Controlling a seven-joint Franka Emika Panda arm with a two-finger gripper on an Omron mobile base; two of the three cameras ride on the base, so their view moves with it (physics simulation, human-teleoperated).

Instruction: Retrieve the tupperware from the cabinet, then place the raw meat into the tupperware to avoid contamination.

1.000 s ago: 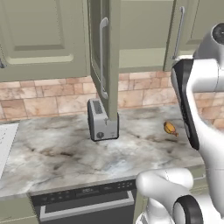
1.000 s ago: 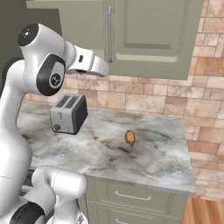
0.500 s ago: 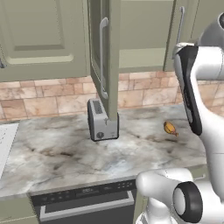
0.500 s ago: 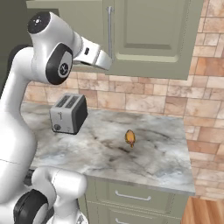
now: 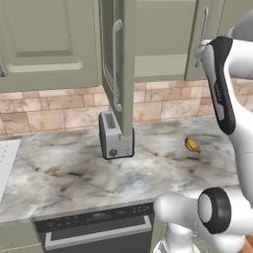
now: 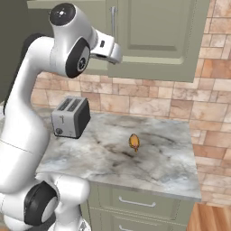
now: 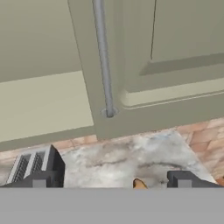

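Gripper (image 7: 112, 180) jaws stand wide apart with nothing between them; from the hand camera I see the two dark fingertips (image 7: 43, 175) spread far to either side, empty. Straight ahead of them I have the closed right door of the cabinet (image 7: 175, 52), pale olive green, with its long silver bar handle (image 7: 103, 61) running up the door's edge and ending in a round mount just above the door's bottom rail. Left of that handle the view opens into the cabinet's interior, a flat pale shelf or floor, though I can't make out anything sitting on it from this angle.

From the right base camera, I see the hand held high in front of the cabinet's lower edge, its white wrist block close to the door handle (image 6: 113, 20) but, as far as I can judge, not touching it. In the left base camera the left door (image 5: 118, 69) stands swung out toward me, edge-on, its handle facing left.

Below, on the marble counter (image 6: 158, 162), the raw meat (image 6: 134, 141) lies alone, a small glossy orange-brown drumstick, well apart from the silver two-slot toaster (image 6: 70, 117) that stands upright to its left. In the left base camera the same raw meat (image 5: 192, 145) sits to the right of the toaster (image 5: 114, 141), which is partly behind the open door. A brick backsplash (image 6: 153, 103) runs behind the counter.
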